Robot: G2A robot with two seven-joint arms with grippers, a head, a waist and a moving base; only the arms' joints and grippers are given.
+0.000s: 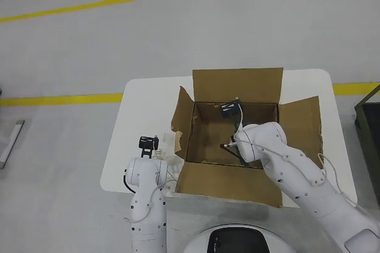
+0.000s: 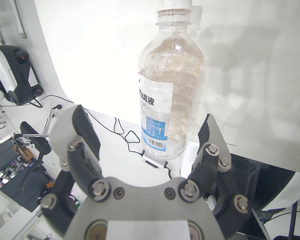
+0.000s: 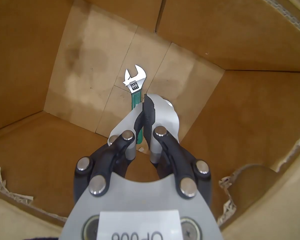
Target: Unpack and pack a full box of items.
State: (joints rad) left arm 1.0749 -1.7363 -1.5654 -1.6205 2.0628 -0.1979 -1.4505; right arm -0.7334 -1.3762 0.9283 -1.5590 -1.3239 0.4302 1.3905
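Box, top view: open on the white surface; flaps folded out
Left end effector, top view: outside the box, near a side flap
Bottle, left wrist view: clear, white-capped, lying on its side outside the box; between the left end effector's spread fingers
Right end effector, right wrist view: inside the box; shut and empty above the green-handled wrench

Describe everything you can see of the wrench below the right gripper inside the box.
The wrench is an adjustable spanner. It has a bright metal head with an open mouth and a knurled adjusting screw, and a green handle. The right gripper is shut on nothing in front of the handle, which hides its lower part. The head points away from the gripper. The wrench lies on the floor of the cardboard box.
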